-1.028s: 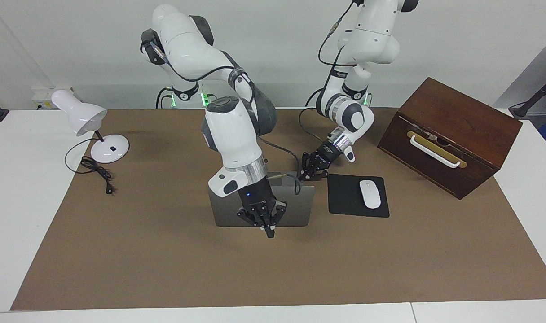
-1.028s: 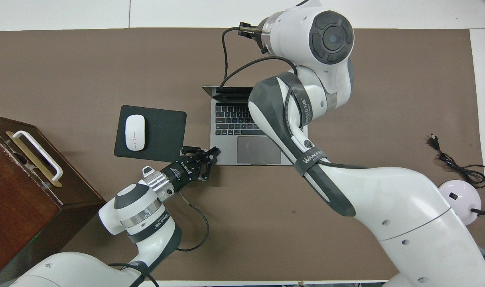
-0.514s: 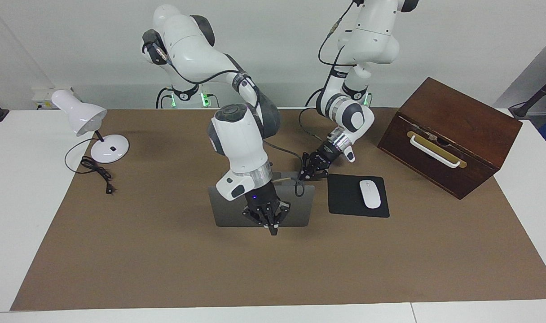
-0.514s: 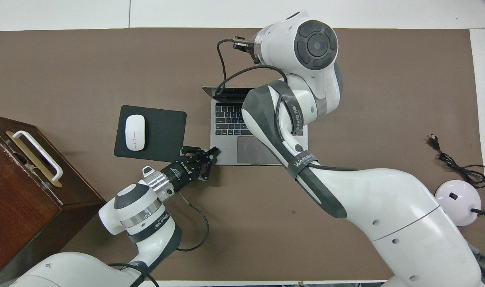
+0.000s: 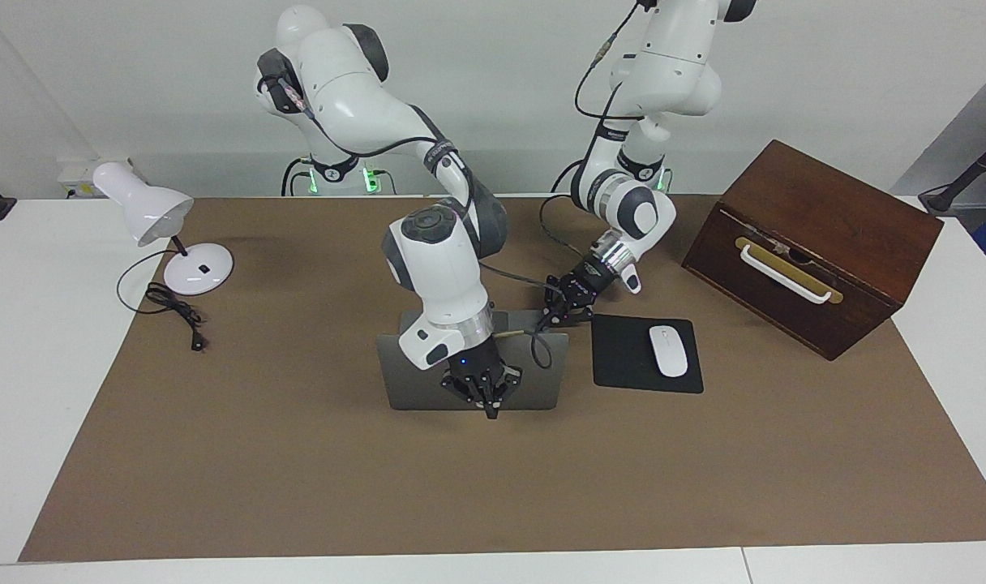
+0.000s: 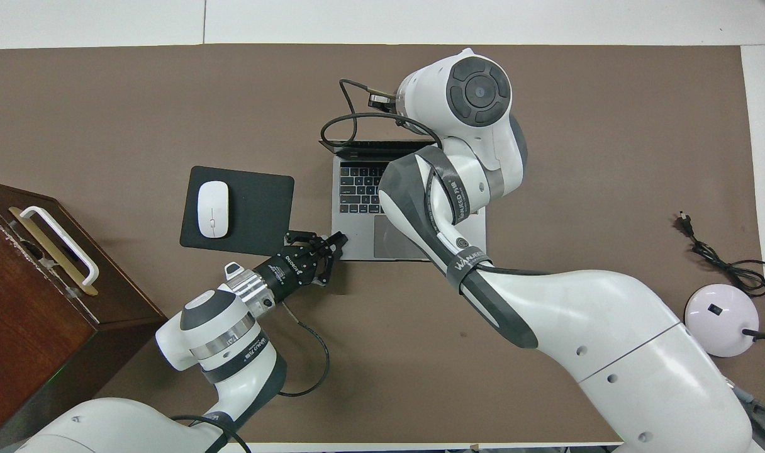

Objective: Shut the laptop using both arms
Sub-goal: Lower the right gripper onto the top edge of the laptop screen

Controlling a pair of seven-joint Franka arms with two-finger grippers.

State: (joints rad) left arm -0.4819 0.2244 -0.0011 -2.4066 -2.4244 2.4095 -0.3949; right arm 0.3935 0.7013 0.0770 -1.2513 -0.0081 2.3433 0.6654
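Brown mat: laptop [image 5: 412,377] lid still about upright — right gripper [image 5: 485,397] shut, empty, pushing it; left gripper [image 5: 559,312] shut, empty, pins base corner. Nxt: keep pressing flat.

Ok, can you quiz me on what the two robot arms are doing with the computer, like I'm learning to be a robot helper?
1. True or false: the thin silver-grey metal laptop is already shut flat.
2. What lies on the flat black square mouse pad? A. a small white oval mouse B. a black plug C. a lamp
3. Fill the gap: the left arm's fingers are at the corner of the laptop's base beside the mouse pad, and the ___ arm's fingers are at the outer face of its raised lid.

Key: 1 false, the keyboard shows from above. 2 A. 3 right.
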